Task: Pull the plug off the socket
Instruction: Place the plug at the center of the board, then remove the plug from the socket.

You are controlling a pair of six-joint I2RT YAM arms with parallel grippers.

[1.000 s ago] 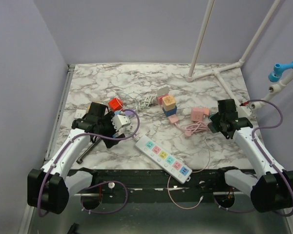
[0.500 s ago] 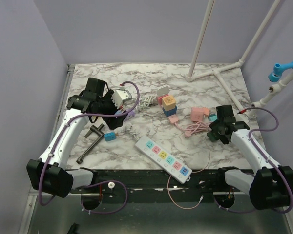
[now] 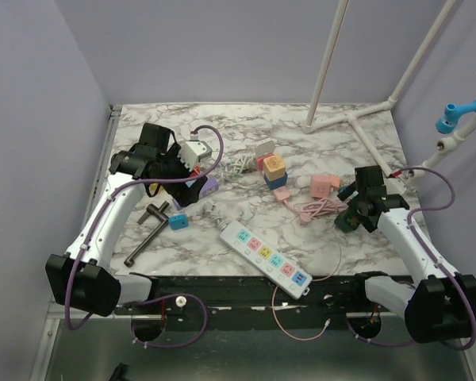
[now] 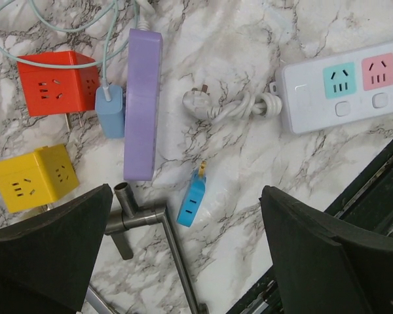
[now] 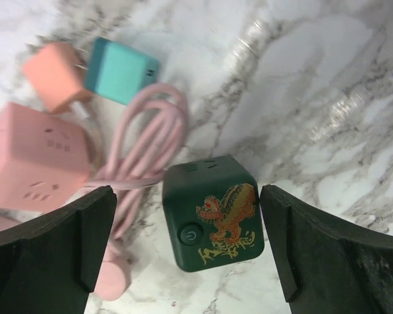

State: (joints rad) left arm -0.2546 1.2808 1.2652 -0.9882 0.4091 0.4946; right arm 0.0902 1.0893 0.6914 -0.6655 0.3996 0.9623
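A dark green cube socket (image 5: 213,216) with a dragon print sits on the marble between the open fingers of my right gripper (image 5: 188,219), untouched. A pink cable (image 5: 134,157) runs up to its left side. In the top view my right gripper (image 3: 354,214) hangs over the cube and hides a small part of it. My left gripper (image 4: 187,226) is open and empty above a small blue plug (image 4: 192,199) that lies loose on the table. The plug also shows in the top view (image 3: 178,222), in front of my left gripper (image 3: 184,187).
Red cube (image 4: 56,82), yellow cube (image 4: 33,176), light blue adapter (image 4: 109,111) with a pale cable, purple strip (image 4: 142,104), metal T-tool (image 4: 160,235) and white power strip (image 3: 266,258) with its coiled plug (image 4: 200,103). Pink cube (image 5: 33,157), teal plug (image 5: 123,70), white pipe frame (image 3: 357,119).
My left arm has risen and moved back a little from the blue plug on the table. My right gripper has moved down and now straddles the green cube.
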